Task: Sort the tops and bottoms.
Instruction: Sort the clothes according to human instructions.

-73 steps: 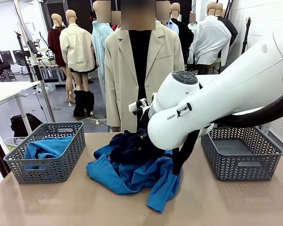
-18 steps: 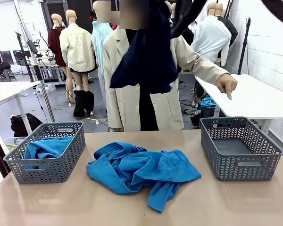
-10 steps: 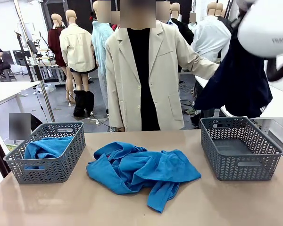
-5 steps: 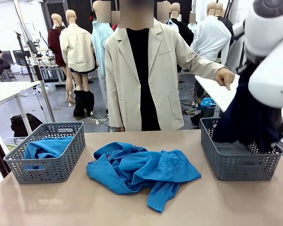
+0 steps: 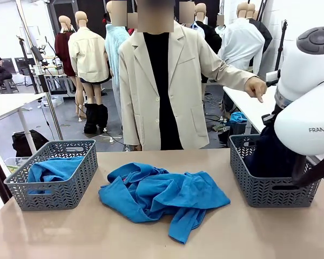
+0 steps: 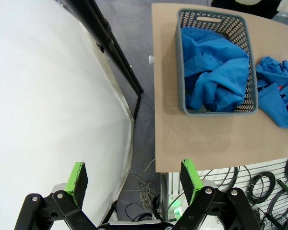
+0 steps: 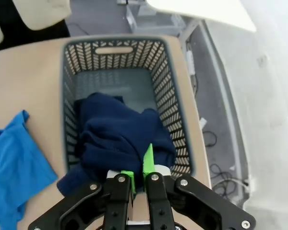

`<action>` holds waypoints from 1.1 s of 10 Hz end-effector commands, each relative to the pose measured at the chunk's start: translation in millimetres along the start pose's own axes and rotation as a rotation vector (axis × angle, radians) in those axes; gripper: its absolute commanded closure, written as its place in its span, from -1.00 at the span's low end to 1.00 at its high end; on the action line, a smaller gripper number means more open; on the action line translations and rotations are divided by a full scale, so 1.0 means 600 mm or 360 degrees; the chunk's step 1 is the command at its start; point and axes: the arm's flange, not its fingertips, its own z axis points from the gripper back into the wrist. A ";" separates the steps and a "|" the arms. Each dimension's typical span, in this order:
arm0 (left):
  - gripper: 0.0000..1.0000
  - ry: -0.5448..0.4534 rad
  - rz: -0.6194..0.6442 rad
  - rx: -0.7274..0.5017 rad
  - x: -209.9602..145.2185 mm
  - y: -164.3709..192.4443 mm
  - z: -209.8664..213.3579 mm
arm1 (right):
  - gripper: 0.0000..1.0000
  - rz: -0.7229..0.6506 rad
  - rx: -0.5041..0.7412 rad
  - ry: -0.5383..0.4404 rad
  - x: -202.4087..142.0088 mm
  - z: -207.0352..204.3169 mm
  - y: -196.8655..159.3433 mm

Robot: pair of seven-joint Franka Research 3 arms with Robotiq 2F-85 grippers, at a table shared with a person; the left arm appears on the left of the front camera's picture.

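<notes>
Inside right grey mesh basket point(image 7: 169, 86): dark navy soft garment point(image 7: 117, 136), right pincer point(image 7: 137, 178) clamped on it
On counter point(image 5: 70, 232): bright blue knit tops point(image 5: 162, 197) unsorted
Left pincer point(image 6: 133, 175): agape

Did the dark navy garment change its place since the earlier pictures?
Yes. The dark navy garment went right, from atop the blue pile into the right grey basket.

The right arm point(image 5: 308, 121) covers part of the navy bottoms point(image 5: 269, 157) and the right end of the grey basket point(image 5: 258, 192).
</notes>
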 end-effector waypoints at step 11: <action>-1.00 -0.0005 0.0008 -0.0010 0.002 0.000 0.002 | -1.00 -0.0270 -0.0209 -0.0065 0.028 0.000 -0.030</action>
